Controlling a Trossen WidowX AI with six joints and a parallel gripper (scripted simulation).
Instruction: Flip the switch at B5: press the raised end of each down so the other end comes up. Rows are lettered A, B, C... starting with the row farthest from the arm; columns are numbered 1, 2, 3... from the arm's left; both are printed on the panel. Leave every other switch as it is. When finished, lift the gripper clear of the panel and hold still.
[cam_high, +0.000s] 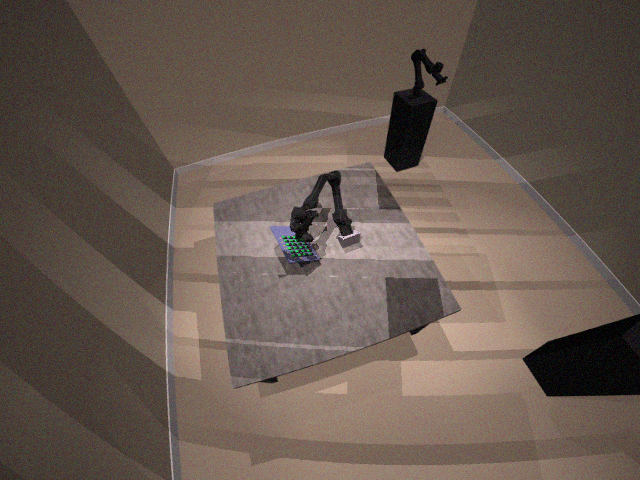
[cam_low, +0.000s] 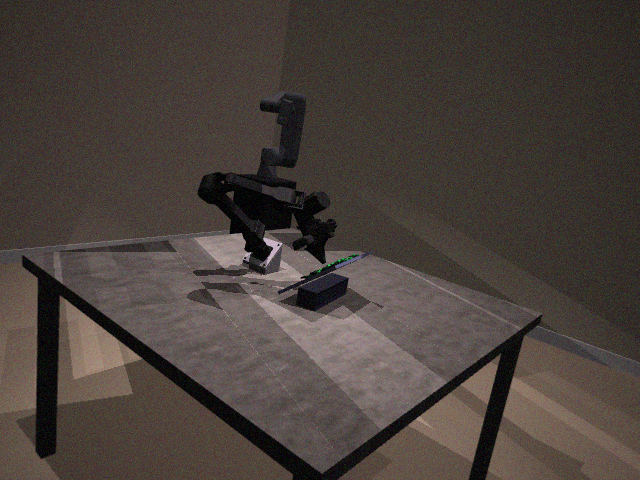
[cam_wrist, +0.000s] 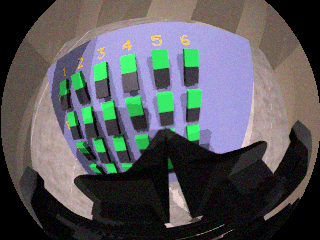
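Observation:
The blue panel (cam_high: 279, 230) (cam_low: 364, 255) (cam_wrist: 227, 75) is tilted and carries several rows of rocker switches, each half green and half black. In the wrist view, switch B5 (cam_wrist: 165, 107) is in the second row under the printed 5, its green half toward the number and its black half toward the fingers. Which end is raised is hard to tell. My gripper (cam_low: 324, 261) (cam_wrist: 164, 133) is shut and empty. Its tips appear just below B5 in the wrist view and cover most of C5; contact with the panel cannot be told.
A dark block (cam_low: 321, 292) is under the panel on the grey table (cam_high: 310, 310) (cam_low: 258, 351). The arm's pale base (cam_high: 349, 239) (cam_low: 272, 262) is beside the panel. Another arm stands on a black pedestal (cam_high: 410, 129) beyond the table. Switches B4 (cam_wrist: 136, 113) and B6 (cam_wrist: 193, 105) flank B5.

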